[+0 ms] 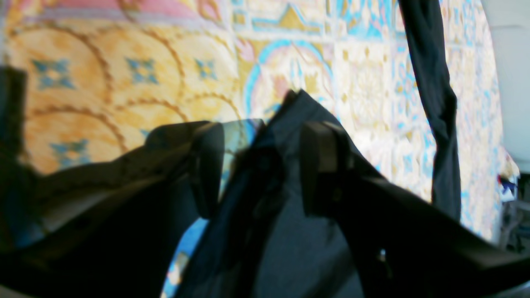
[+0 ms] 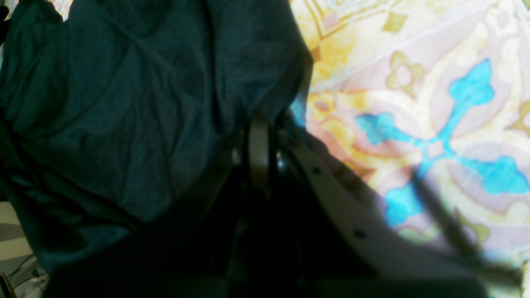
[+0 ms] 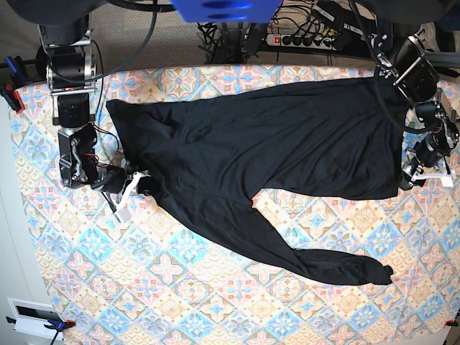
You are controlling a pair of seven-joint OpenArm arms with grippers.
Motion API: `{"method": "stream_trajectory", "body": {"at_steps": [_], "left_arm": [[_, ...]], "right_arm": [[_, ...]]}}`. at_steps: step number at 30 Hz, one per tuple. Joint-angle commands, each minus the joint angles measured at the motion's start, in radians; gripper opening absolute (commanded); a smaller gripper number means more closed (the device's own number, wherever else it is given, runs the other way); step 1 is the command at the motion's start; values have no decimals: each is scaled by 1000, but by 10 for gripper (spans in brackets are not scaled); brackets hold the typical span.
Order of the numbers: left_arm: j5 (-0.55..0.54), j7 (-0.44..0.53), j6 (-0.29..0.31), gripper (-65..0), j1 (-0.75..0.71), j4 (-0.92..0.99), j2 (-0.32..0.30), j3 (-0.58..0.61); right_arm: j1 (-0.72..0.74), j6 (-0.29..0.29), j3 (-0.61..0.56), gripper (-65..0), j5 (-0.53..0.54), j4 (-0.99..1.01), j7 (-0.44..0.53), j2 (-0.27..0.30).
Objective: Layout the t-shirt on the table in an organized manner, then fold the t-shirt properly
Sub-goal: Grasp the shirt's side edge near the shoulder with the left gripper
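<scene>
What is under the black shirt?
Under the shirt is the patterned table. Its tiles show all around the shirt, but the part beneath the fabric is covered, so nothing there can be seen.

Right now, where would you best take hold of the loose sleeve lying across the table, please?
Probably the cuff end of the t-shirt: it lies bunched and raised on the table, free of both pincers, with bare table beyond, so come from above on that outer side.

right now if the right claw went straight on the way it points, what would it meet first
The right claw points toward the middle of the table, and the shirt already bunches at its tips. Going on, it would most likely push straight into more shirt; how the cloth is layered is hard to judge.
</scene>
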State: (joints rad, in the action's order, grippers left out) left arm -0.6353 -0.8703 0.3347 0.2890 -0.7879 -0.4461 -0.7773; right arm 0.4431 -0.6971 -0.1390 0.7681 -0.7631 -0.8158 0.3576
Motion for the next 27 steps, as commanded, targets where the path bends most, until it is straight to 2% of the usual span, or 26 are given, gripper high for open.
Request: {"method": "stream_trajectory", "body": {"at_steps": [1, 4, 7, 13, 16, 19, 22, 27], "left_arm": [[10, 9, -7, -355, -4, -9, -23, -1], [10, 16, -7, -355, -10, -8, -49, -1], [10, 13, -7, -356, -9, -8, -49, -1], [2, 12, -7, -356, -4, -8, 2, 42], [9, 12, -7, -357, 0, -8, 46, 45], [10, -20, -7, -357, 11, -8, 74, 46], [9, -54, -7, -357, 25, -8, 82, 46], [9, -54, -7, -360, 31, -8, 91, 46]], "right_arm": [[7, -1, 0, -650, -28, -3, -43, 8], [7, -1, 0, -650, -28, -3, -43, 8], [7, -1, 0, -650, -28, -3, -43, 8], [7, -1, 0, -650, -28, -3, -43, 7], [7, -1, 0, -650, -28, -3, -43, 7], [7, -1, 0, -650, -28, -3, -43, 7], [7, -1, 0, -650, -28, -3, -43, 7], [7, -1, 0, -650, -28, -3, -43, 7]]}}
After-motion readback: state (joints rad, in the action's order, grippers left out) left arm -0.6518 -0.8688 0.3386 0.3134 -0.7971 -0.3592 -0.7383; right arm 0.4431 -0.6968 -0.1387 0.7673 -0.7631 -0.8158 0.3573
